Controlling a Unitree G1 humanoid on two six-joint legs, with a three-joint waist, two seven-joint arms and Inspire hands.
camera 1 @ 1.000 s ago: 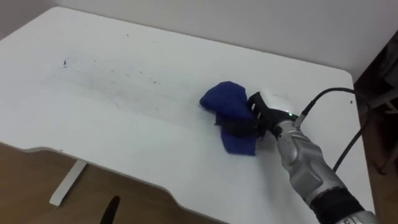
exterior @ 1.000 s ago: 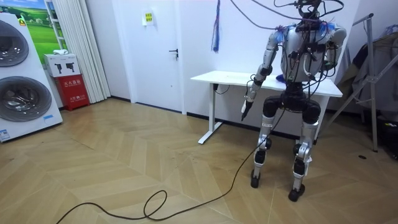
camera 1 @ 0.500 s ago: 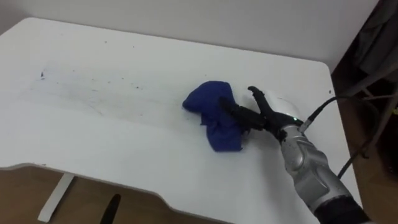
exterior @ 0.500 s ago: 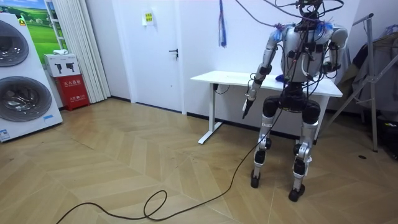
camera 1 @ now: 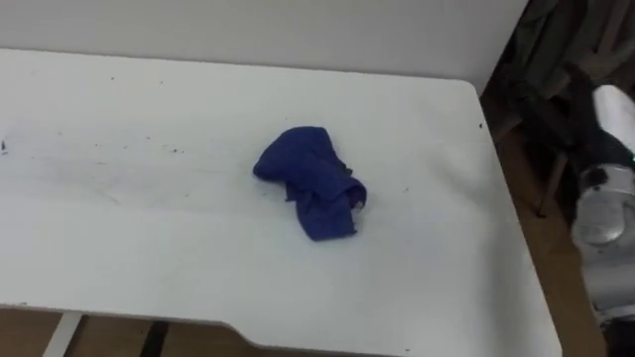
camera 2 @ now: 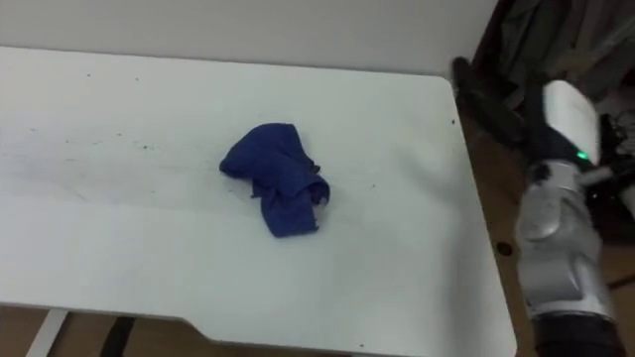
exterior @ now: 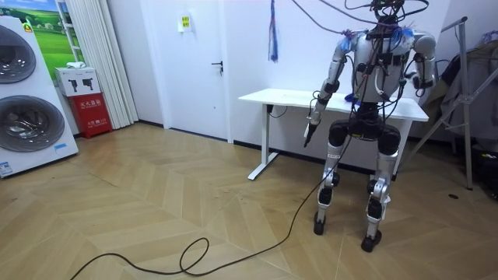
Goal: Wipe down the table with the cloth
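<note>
A crumpled blue cloth (camera 1: pixel 310 191) lies free on the speck-marked white rectangular table (camera 1: pixel 149 258), while the right hand (camera 2: pixel 568 114), fingers outstretched and empty, hovers beyond its right edge against dark clutter (camera 1: pixel 546 59), and the left hand (exterior: pixel 310 128) hangs low, fingers straight.

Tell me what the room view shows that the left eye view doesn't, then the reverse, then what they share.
Room view: the left hand hanging open by the table, plus a door and washers.
Left eye view: dark specks on the tabletop, and the right hand open, held beyond the table's right end.
Both: the white table and the crumpled blue cloth lying on it, with no hand touching it.
</note>
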